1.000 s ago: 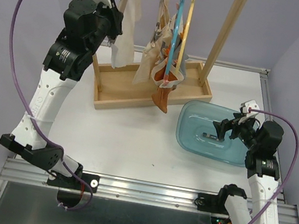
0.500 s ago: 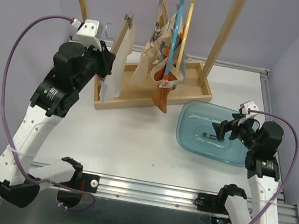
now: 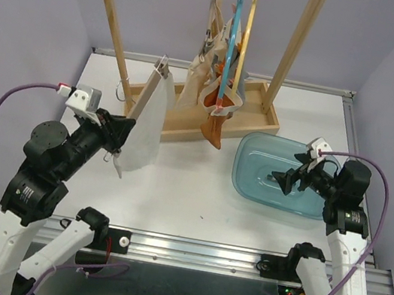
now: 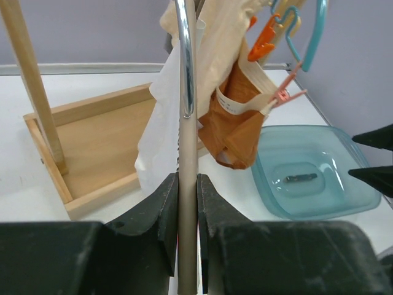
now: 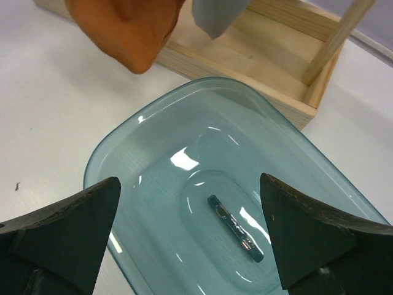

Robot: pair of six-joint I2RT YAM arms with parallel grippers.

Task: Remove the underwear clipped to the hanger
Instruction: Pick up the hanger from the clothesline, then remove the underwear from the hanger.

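My left gripper (image 3: 116,142) is shut on a beige hanger (image 3: 145,96) that carries a white underwear piece (image 3: 147,127), held tilted in the air in front of the wooden rack (image 3: 118,34). In the left wrist view the jaws (image 4: 187,184) clamp the hanger's bar (image 4: 187,153) under its chrome hook (image 4: 184,61). Beige and orange-brown underwear (image 3: 214,116) still hang clipped on blue and yellow hangers (image 3: 235,40) on the rail. My right gripper (image 3: 285,180) is open and empty over the blue tub (image 3: 252,180). It also shows in the right wrist view (image 5: 190,233).
The rack's wooden base tray (image 3: 185,126) sits behind the hanging garments. The translucent blue tub (image 5: 141,160) holds only a small dark label. The orange-brown piece (image 5: 123,31) and a grey piece (image 5: 218,15) hang just beyond the tub. Metal rails run along the table's front edge (image 3: 194,250).
My left arm has come down and back from the rail toward the front left, taking the hanger with the white piece off the rack. The right gripper has barely moved.
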